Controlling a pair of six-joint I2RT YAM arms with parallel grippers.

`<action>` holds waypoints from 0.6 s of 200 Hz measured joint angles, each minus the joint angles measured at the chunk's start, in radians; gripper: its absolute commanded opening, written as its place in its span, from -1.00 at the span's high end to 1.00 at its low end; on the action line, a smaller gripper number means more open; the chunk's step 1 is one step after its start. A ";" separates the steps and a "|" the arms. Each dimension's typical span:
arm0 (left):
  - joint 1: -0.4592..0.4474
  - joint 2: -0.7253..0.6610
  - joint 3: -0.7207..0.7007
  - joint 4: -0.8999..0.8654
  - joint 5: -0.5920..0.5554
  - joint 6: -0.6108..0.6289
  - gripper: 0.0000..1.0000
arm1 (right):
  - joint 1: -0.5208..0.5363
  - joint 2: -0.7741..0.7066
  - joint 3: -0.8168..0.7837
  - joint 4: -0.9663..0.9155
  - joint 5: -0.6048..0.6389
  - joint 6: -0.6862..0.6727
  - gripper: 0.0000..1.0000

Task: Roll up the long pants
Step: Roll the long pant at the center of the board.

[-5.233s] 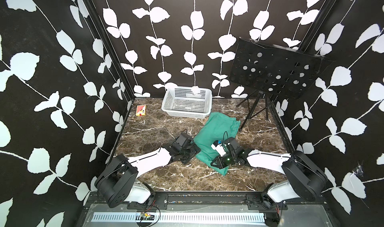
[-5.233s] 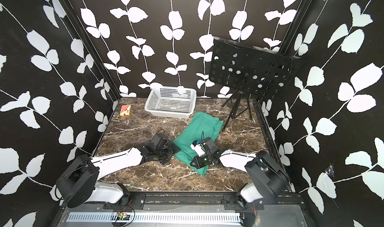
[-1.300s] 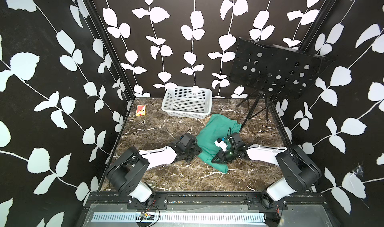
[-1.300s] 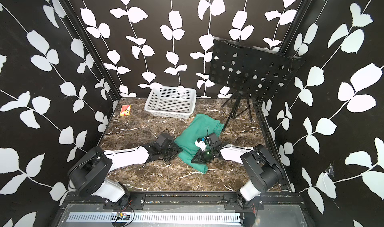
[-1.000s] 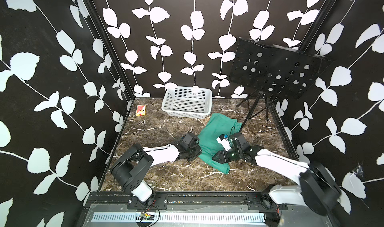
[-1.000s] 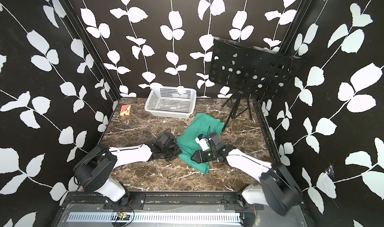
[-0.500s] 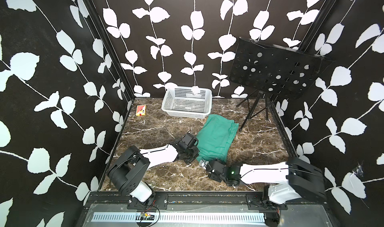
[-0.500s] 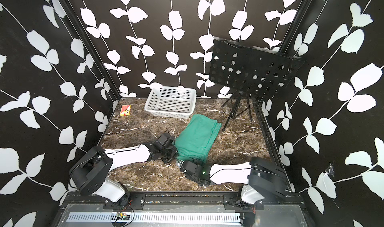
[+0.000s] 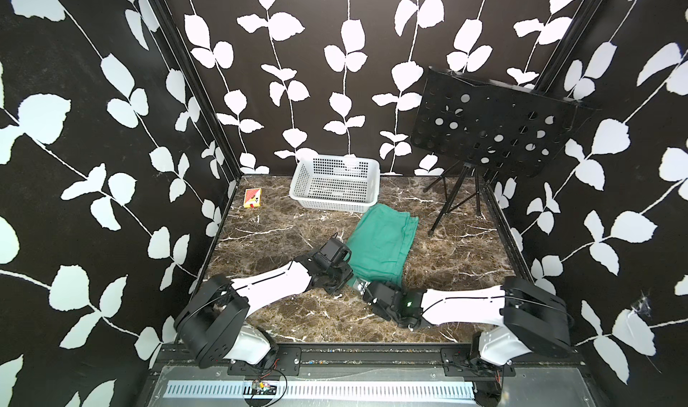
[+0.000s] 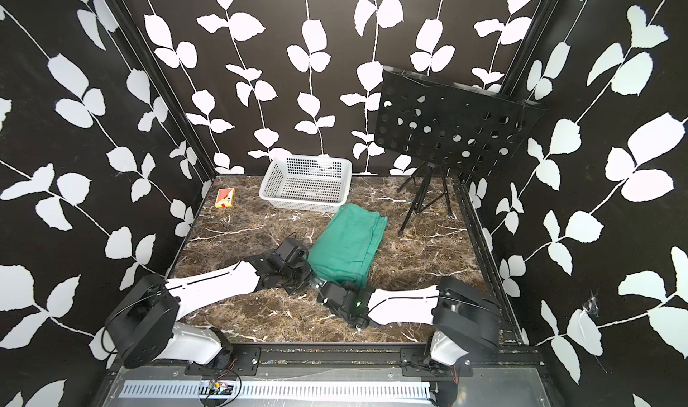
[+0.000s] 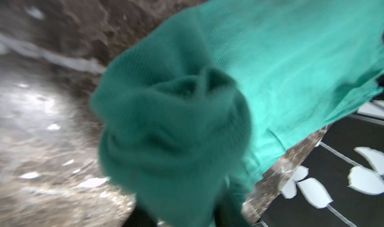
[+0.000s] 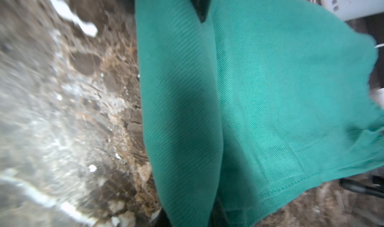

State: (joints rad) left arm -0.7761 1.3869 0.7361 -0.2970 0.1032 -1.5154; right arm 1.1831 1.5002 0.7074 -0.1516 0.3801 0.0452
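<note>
Right pincer [image 9: 359, 286] nips near edge of long pants [image 9: 383, 237].

A brown marble-patterned counter [image 9: 298, 323], veined in white, is seen in a top view. A white plastic basket [image 9: 331, 202] is set at the far edge, near the middle. A small red-and-yellow box [image 9: 252, 198] lies to its left, apart from it. The teal-green long pants [image 9: 379, 237], folded into a flat strip, are laid from just beside the basket's near right corner toward the near side. A black music stand [image 9: 452, 196] is planted on its tripod legs at the far right.
</note>
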 measured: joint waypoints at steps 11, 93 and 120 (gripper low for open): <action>0.000 -0.023 0.000 -0.011 -0.011 0.005 -0.21 | -0.034 -0.031 -0.006 0.004 -0.073 0.037 1.00; 0.000 -0.152 -0.041 0.013 -0.062 0.142 -0.45 | -0.317 -0.044 -0.027 0.039 -0.695 0.245 1.00; 0.001 -0.183 -0.070 0.017 -0.067 0.192 -0.50 | -0.395 0.011 -0.025 0.048 -0.853 0.283 1.00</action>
State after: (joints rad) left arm -0.7753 1.2037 0.6662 -0.2802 0.0364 -1.3239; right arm 0.7879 1.5112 0.6823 -0.1036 -0.4732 0.3286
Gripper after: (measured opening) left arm 0.737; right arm 0.175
